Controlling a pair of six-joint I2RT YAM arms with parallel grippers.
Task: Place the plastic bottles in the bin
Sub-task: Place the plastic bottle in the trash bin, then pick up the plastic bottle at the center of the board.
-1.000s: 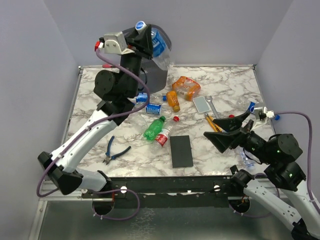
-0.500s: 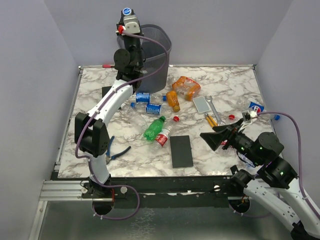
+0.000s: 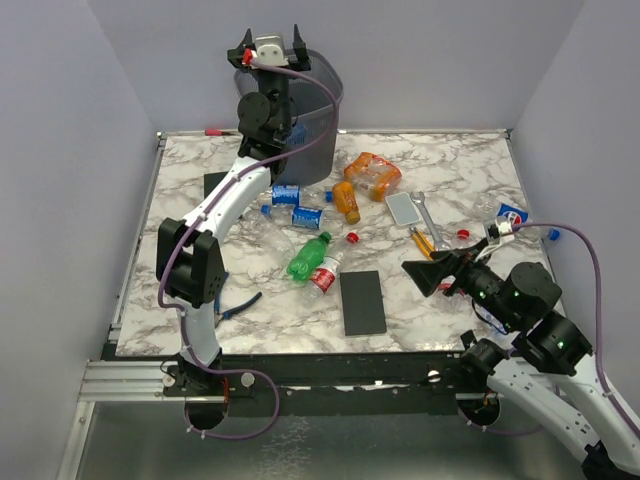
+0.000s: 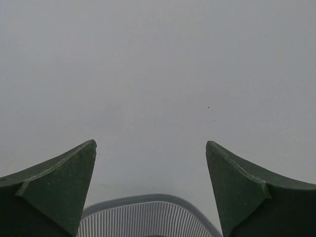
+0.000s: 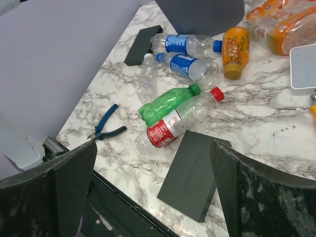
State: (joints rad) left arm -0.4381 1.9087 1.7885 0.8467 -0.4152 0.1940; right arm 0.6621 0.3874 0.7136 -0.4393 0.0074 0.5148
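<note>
Bin [image 3: 325, 105] at far left of table [image 3: 470, 170], mesh wall tall, rim well above every bottle, hence left arm stretched up and over it. Left gripper [image 3: 270, 37] poised above rim, jaws spread wide, nothing between them. Confirmed in wrist view: only blank wall and curve of bin rim below the gap. Judged a release posture, held high for a clean drop inside rather than against the mesh.

Plastic bottles [image 3: 307, 217] mostly out on the marble. One blue-label bottle made out inside bin; rest hidden behind mesh and arm. Cluster just in front of bin: blue-label bottles [image 3: 285, 194], crushed clear bottle [image 5: 147, 81], small orange bottle [image 3: 347, 202], orange pair [image 3: 372, 173] just beyond it. Nearer the arms: green bottle [image 3: 308, 255] and red-label bottle [image 3: 327, 272] lying side by side, touching, caps toward far side. Several more bottles off by right edge, well apart from the rest.

Right gripper [image 5: 153, 145] high over near right part of table — jaws wide apart, empty, aimed toward green and red-label pair across black slab [image 3: 362, 302]. Probably lining up a pick; wide opening suited to a bottle lying on its side. Pliers [image 3: 232, 305] near left front, no part of the job. Plenty left to clear.
</note>
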